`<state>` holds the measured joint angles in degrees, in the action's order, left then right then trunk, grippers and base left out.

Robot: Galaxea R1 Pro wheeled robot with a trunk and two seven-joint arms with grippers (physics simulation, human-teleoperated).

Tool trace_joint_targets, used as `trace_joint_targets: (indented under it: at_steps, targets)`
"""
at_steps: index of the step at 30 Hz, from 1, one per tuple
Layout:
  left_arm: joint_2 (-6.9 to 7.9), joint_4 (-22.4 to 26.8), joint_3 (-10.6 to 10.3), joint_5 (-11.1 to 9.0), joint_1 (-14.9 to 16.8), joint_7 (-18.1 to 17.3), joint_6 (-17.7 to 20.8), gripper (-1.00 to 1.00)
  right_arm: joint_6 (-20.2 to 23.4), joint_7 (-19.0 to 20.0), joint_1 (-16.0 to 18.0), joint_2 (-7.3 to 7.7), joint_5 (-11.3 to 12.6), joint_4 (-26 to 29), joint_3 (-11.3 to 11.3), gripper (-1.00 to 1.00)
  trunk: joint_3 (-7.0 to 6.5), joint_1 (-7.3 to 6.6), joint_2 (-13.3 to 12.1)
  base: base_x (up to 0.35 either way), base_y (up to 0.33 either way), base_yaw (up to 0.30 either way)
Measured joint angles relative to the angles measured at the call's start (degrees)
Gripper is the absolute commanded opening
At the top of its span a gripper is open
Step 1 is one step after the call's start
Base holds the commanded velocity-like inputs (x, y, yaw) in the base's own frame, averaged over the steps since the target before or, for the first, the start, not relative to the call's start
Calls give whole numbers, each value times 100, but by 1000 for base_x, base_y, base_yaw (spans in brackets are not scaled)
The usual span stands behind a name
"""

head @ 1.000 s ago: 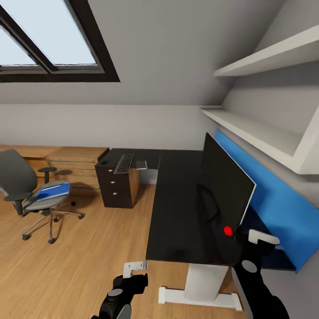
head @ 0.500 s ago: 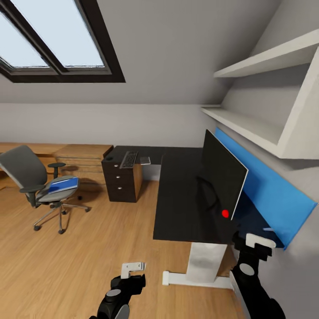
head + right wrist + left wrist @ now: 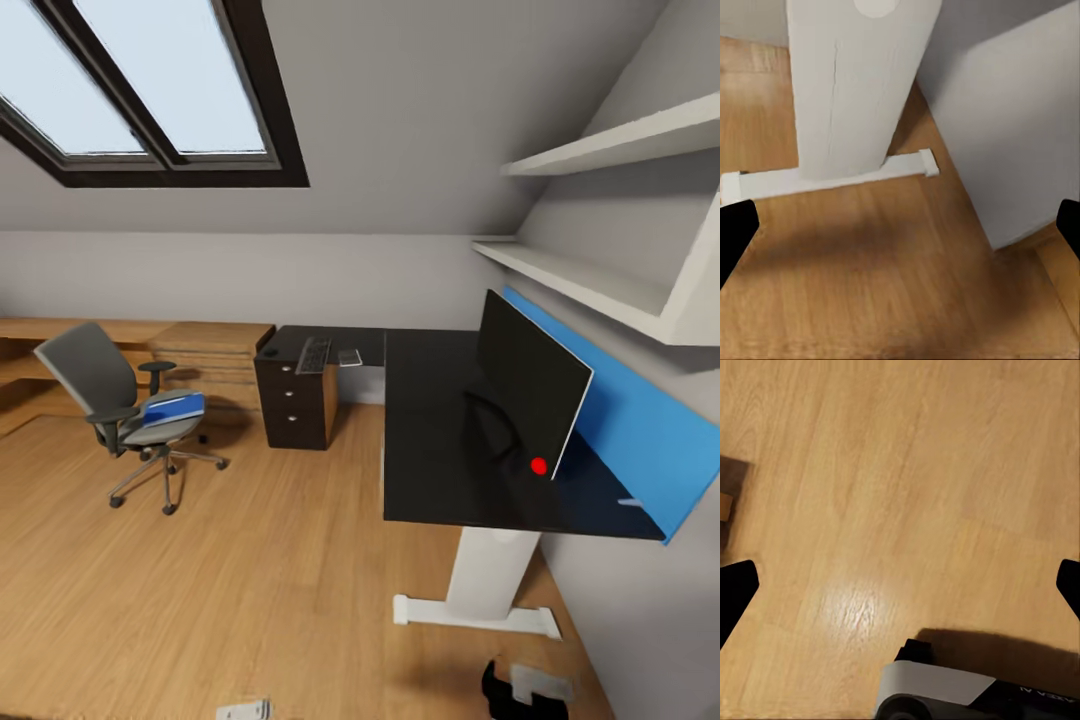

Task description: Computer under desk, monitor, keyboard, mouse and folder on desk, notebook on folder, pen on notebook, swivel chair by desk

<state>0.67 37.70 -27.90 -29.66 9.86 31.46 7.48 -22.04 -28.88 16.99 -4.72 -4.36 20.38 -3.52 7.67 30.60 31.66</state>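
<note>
The L-shaped black desk (image 3: 430, 440) runs along the right wall. On it stands the monitor (image 3: 532, 392). The keyboard (image 3: 314, 354) lies on the desk's far wing, with a small flat grey thing (image 3: 349, 357) beside it, maybe the notebook. The grey swivel chair (image 3: 112, 400) stands on the floor at the left, away from the desk, and the blue folder (image 3: 172, 408) lies on its seat. My left gripper (image 3: 900, 585) is open over bare floor. My right gripper (image 3: 900, 225) is open, low by the white desk leg (image 3: 855, 82). The pale surface (image 3: 1020, 127) beside that leg is the wall.
Black drawers (image 3: 295, 405) sit under the desk's far wing, with a wood dresser (image 3: 210, 355) to their left. White wall shelves (image 3: 600, 285) hang above the blue back panel (image 3: 625, 420). The desk's white foot (image 3: 475, 615) lies on the floor. Wide wood floor lies between chair and desk.
The head view has pulled back and swung left, so desk and chair look farther off. Both grippers have sunk to the bottom edge of the view.
</note>
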Motion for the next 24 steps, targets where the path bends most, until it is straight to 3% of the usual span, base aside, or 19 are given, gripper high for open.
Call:
trace_joint_targets:
  at_steps: [1, 2, 5, 12, 15, 24]
  targets:
    - [-1, -102, 4, -3, 0, -3, -34, 100, -83, 166, 0, -22, 1, -179, -1, 100, 2, 0, 0, 148, 289, 215]
    - [-10, -241, 2, -11, 0, -54, -134, 100, -179, 637, -1, -42, 9, -463, -13, 100, 7, -2, 1, 176, 285, 216]
    - [-20, -337, -8, -13, 1, -236, -275, 100, -216, 993, 2, -46, 12, -590, -26, 100, 22, -2, 1, 183, 286, 216]
    - [-48, -673, -39, 8, 2, -591, -490, 100, -237, 1257, 1, -62, 13, -648, -22, 100, 58, -1, 0, 62, 100, 159]
    - [-80, -752, -20, 46, 0, -628, -903, 100, -265, 1624, 0, -65, 4, -678, -12, 100, 63, -3, 3, 138, 174, 17]
    - [-88, -809, -25, 49, 0, -629, -961, 100, -291, 1674, 1, -68, -4, -813, 0, 100, 63, -2, 2, 214, 268, 1]
